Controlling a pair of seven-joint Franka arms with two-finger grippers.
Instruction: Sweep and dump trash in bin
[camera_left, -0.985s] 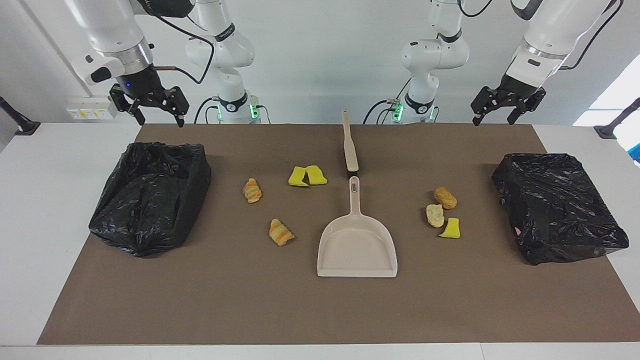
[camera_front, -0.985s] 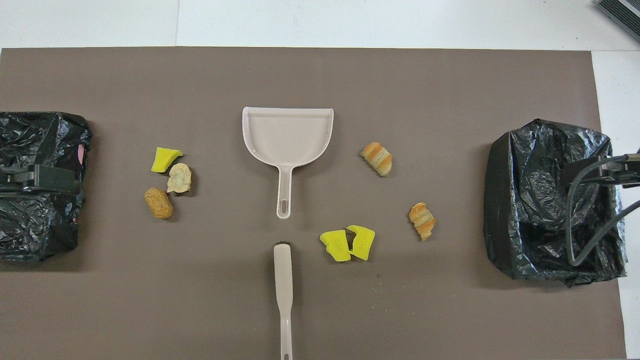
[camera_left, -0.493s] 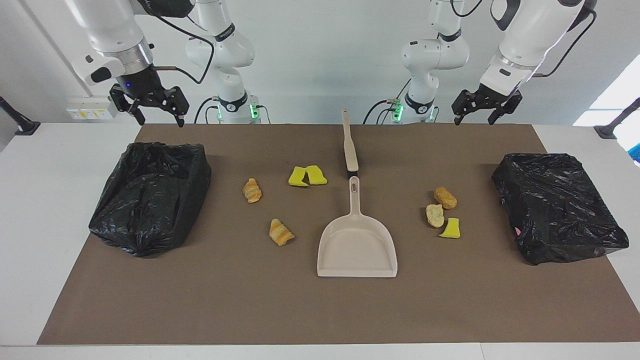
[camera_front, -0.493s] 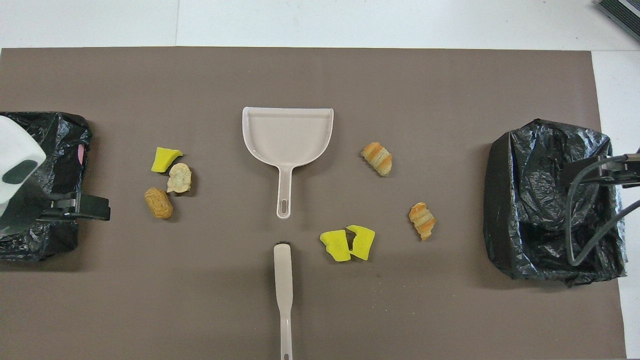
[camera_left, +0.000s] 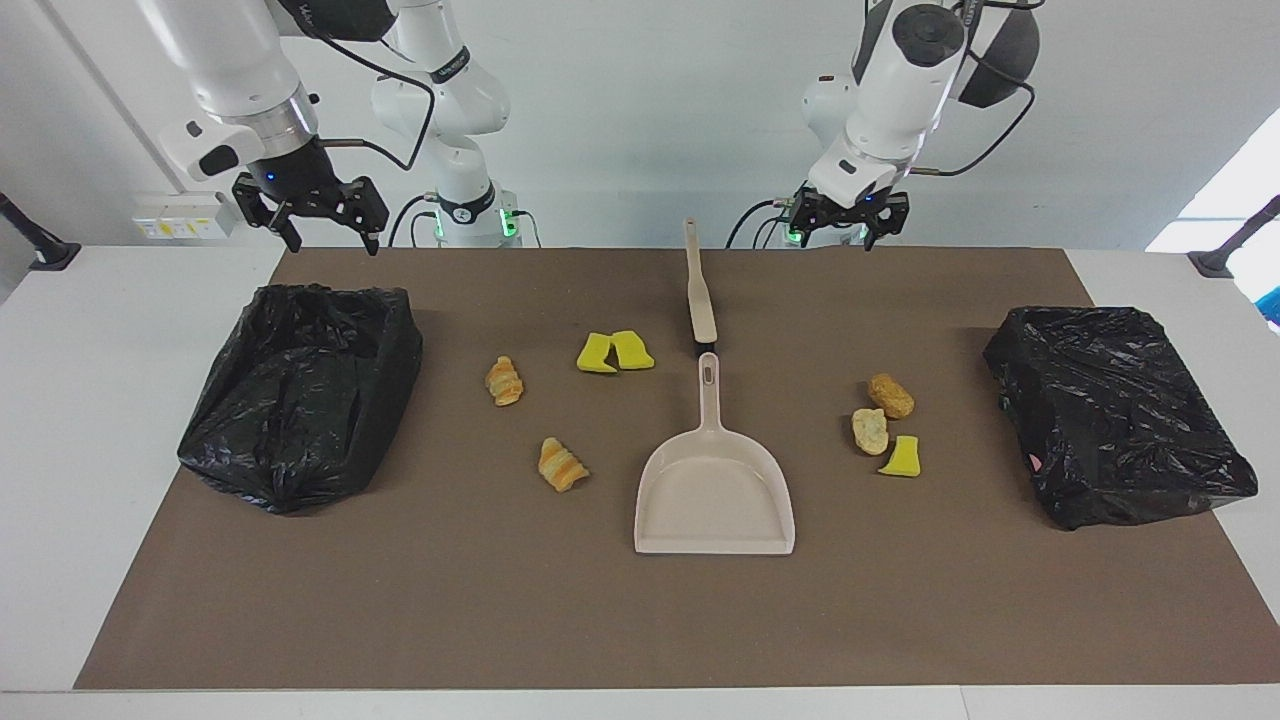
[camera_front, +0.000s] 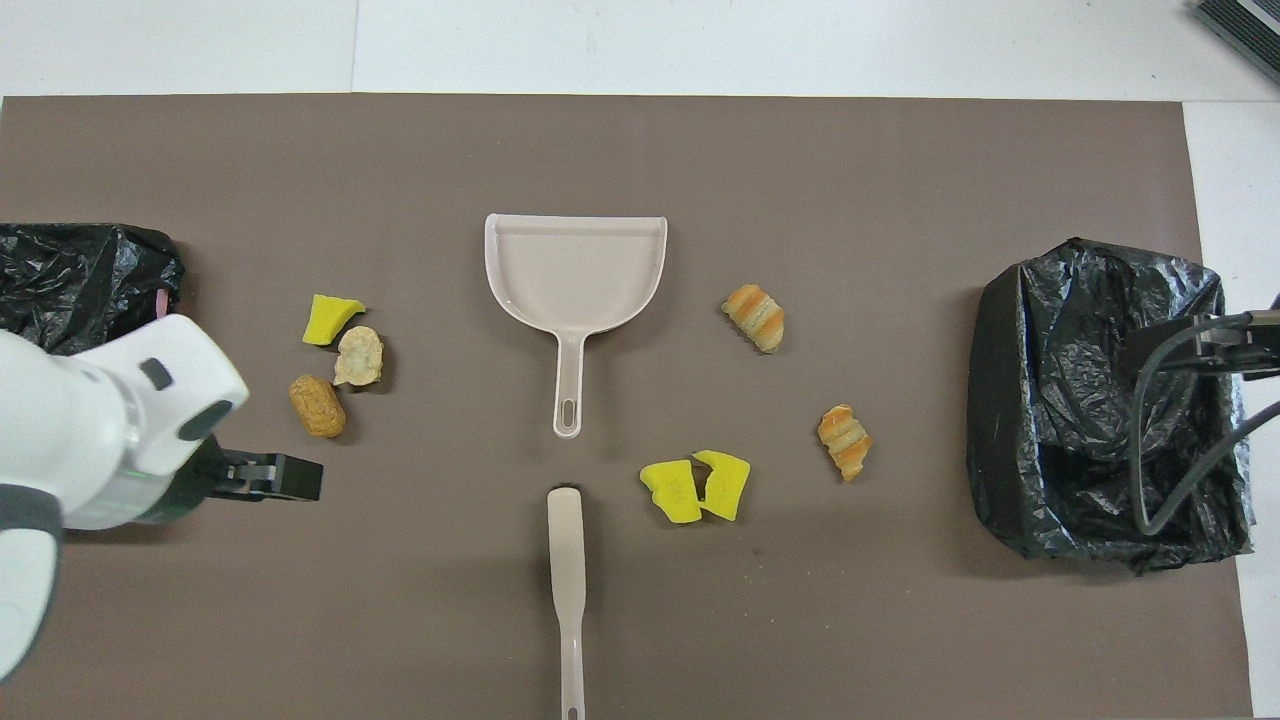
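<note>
The trash lies on the brown mat (camera_left: 480, 600): two yellow sponge wedges (camera_left: 614, 352), two striped croissants (camera_left: 504, 381) (camera_left: 562, 464), and toward the left arm's end two tan lumps (camera_left: 890, 396) (camera_left: 870, 431) with a third yellow wedge (camera_left: 902, 456). A black-bagged bin (camera_left: 300, 395) stands at the right arm's end, another bin (camera_left: 1115, 412) at the left arm's end. My left gripper (camera_left: 848, 228) hangs open and empty over the mat near the tan lumps. My right gripper (camera_left: 330, 222) is open and empty above its bin.
A beige dustpan (camera_left: 714, 490) lies mid-mat, handle toward the robots. The beige brush (camera_left: 699, 290) lies in line with it, nearer to the robots. In the overhead view the left arm (camera_front: 90, 440) covers part of the bin (camera_front: 80, 270) at its end.
The left gripper has swung from above its bin toward the middle of the table, still well short of the brush. The right gripper has shifted slightly. No object has moved.
</note>
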